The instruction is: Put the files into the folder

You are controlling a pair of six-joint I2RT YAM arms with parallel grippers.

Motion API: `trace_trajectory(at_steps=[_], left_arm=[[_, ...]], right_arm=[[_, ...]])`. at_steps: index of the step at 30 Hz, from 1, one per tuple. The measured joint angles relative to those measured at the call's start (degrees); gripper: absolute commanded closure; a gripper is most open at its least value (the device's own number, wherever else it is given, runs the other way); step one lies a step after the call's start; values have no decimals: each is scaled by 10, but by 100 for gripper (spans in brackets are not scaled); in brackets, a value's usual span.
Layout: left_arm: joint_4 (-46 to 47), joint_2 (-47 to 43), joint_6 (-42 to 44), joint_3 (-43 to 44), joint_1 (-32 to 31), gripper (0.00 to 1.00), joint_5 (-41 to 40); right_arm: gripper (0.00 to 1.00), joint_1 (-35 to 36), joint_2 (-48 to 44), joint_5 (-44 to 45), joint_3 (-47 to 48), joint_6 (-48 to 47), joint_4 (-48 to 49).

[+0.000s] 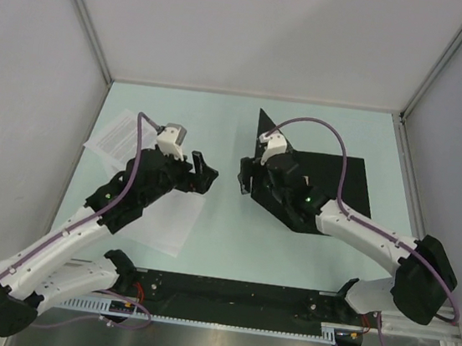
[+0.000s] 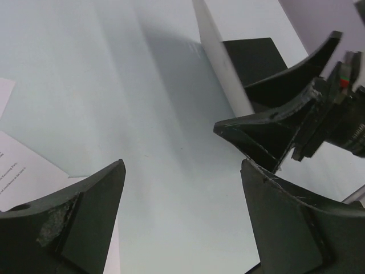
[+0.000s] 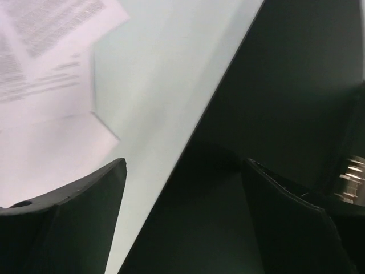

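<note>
My left end effector (image 1: 203,174): fingers apart, empty; files (image 1: 166,220) lie flat just left of it on the surface (image 1: 228,130) | my right end effector (image 1: 245,177): fingers apart, empty; open black folder (image 1: 348,183) beneath and right of it

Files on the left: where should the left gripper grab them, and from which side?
Probably the files' right edge, the one facing the folder, coming in low from that side. The sheets lie flat and thin on the table, loosely overlapped, so only an edge offers a pinch. The open left gripper hangs high above the table.
</note>
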Motion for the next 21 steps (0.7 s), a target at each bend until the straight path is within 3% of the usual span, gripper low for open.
trace_trajectory(at_steps=[5, 10, 19, 21], left_arm=[[-28, 9, 7, 55, 12, 11, 14], [-8, 59, 12, 140, 14, 11, 67], [134, 243, -70, 193, 15, 22, 203], [164, 305, -98, 211, 16, 26, 230]], right_arm=[[9, -78, 29, -192, 1, 92, 50], [7, -118, 33, -329, 1, 152, 85], [10, -195, 58, -426, -6, 218, 137], [16, -207, 73, -431, -31, 228, 160]])
